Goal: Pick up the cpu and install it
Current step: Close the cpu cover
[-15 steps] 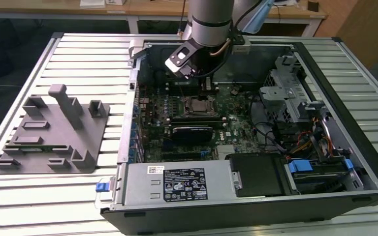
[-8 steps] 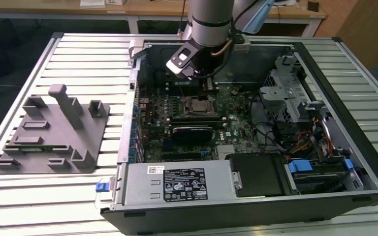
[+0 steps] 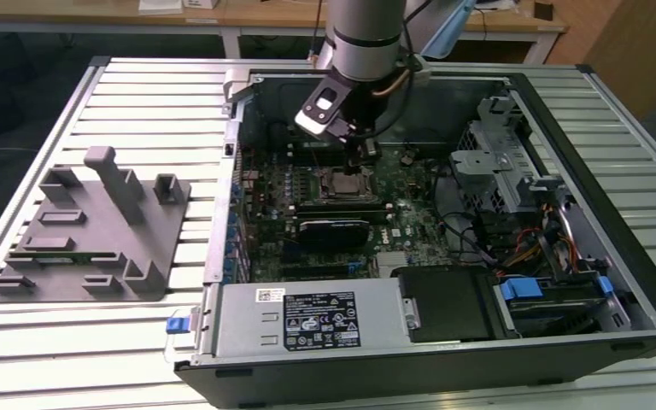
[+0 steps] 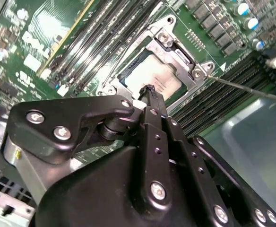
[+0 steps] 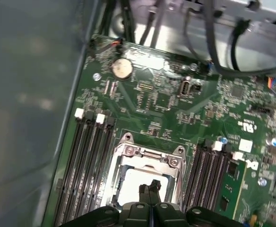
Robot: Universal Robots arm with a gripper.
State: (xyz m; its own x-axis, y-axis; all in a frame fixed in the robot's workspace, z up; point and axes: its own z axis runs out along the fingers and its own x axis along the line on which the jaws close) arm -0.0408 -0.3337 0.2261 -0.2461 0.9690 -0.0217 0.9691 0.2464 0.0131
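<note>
Black hand (image 4: 149,90) clenched, empty, over flat silvery-grey square cpu (image 4: 152,74) in metal socket frame (image 4: 176,48). Probably light, stiff, fragile; grip opposite edges.

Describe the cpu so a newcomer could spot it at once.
In the open computer case, find the green motherboard and its metal socket frame between two banks of black memory slots. The cpu lies inside that frame, beneath the tool: the one flat, pale silvery square among them.
</note>
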